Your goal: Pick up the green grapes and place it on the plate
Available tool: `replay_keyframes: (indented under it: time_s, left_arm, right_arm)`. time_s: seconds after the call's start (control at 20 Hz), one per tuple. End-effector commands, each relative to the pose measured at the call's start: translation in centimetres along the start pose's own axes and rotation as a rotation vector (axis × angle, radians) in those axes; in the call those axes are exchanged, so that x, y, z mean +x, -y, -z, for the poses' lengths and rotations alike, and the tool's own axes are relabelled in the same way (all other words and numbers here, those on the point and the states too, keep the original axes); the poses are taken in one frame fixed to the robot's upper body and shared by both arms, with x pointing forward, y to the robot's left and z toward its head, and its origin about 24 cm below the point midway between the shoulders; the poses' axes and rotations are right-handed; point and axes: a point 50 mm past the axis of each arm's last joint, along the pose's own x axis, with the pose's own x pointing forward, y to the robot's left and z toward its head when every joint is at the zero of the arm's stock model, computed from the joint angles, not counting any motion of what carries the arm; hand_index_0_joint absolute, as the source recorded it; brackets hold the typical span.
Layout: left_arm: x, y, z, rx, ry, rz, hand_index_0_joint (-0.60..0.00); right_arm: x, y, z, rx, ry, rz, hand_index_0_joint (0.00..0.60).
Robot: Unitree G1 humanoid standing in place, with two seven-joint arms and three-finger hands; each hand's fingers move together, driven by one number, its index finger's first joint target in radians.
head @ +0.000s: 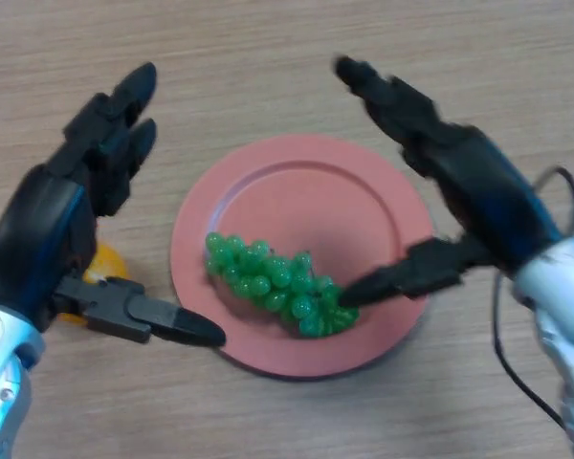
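A bunch of green grapes (273, 282) lies on the front part of a pink plate (311, 186) in the middle of the wooden table. My right hand (469, 182) hovers over the plate's right side, fingers straight and spread; its thumb tip is right at the bunch's right end. My left hand (62, 229) stays to the left of the plate, open, with its thumb pointing at the plate's front left rim and its fingers stretched away from me.
A small orange-yellow object (100, 268) lies on the table under my left hand, mostly hidden by it. Bare wooden tabletop (268, 57) surrounds the plate.
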Motion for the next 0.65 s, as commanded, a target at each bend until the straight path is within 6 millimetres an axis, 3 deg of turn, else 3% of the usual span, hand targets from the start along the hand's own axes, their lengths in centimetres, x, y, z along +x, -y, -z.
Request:
replay_keyframes:
  time_s: [0.05, 0.3, 0.65]
  left_arm:
    - [-0.4, -1.0, -2.8, 0.087, 0.192, -0.046, 0.0]
    - [-0.7, -2.1, -3.4, 0.083, 0.199, -0.068, 0.0]
    - [-1.2, -1.7, -3.6, 0.12, 0.192, -0.085, 0.0]
  right_arm:
    - [-1.4, 2.3, -2.9, -0.012, 0.188, 0.086, 0.0]
    - [-3.7, 3.7, -2.9, -0.159, 0.187, 0.194, 0.0]
    - [-4.6, 3.6, -2.4, -0.025, 0.164, 0.183, 0.0]
